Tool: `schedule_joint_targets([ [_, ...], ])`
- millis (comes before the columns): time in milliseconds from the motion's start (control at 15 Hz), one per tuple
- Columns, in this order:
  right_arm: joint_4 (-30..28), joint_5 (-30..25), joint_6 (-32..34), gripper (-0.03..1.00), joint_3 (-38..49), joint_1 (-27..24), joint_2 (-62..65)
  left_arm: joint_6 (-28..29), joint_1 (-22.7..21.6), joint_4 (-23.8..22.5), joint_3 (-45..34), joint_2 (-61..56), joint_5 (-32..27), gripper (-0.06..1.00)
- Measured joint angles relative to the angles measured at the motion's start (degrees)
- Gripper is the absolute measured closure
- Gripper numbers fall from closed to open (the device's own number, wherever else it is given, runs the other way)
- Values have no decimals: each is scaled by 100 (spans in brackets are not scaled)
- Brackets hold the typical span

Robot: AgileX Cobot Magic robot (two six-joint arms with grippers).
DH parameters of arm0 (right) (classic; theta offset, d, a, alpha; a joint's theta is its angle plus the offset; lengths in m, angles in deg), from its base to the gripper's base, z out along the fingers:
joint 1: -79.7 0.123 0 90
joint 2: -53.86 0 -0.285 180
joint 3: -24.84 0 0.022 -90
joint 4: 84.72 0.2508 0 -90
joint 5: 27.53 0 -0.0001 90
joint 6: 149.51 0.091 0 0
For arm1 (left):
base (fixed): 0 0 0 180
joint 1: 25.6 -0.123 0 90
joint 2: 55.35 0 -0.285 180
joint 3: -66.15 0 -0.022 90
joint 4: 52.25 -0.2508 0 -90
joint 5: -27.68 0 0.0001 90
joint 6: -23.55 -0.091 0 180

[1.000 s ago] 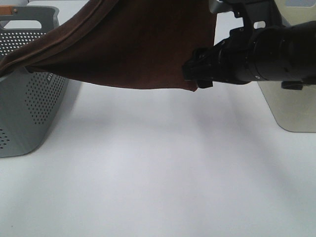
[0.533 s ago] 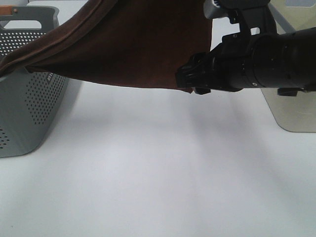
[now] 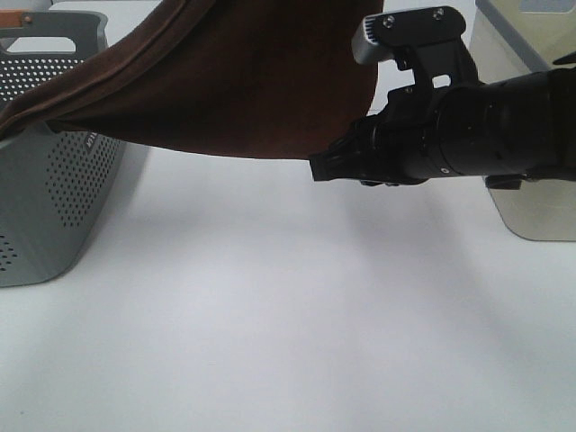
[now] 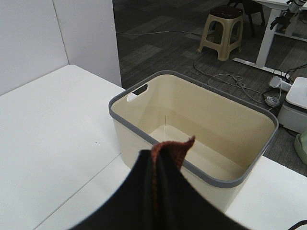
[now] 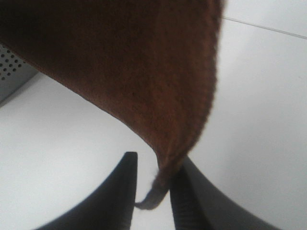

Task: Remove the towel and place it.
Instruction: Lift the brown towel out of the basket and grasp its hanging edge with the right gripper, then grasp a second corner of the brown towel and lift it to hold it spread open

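Note:
The dark reddish-brown towel hangs stretched from the grey basket at the left up past the top edge of the exterior view. My left gripper is shut on an upper corner of the towel; it is out of the exterior view. My right gripper is closing at the towel's lower right corner. In the right wrist view the corner of the towel dangles between the two fingers of the right gripper.
A cream basket with a grey rim stands at the right edge of the white table; the left wrist view shows the cream basket open and bare inside. The grey perforated basket has a handle cut-out at its top.
My right arm has moved left along the towel's lower edge, and its fingers now straddle the hanging corner. The towel and grey basket have stayed in place.

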Motion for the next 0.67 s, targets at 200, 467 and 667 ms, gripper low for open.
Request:
schedule_joint_targets([
  [200,0,-34,0,62,-138,0,0,0,0,-46,0,0,0,94],
  [467,0,-34,0,68,-172,0,0,6,0,-103,0,0,0,94],
  [667,0,-29,0,97,-172,0,0,6,0,-109,0,0,0,94],
])
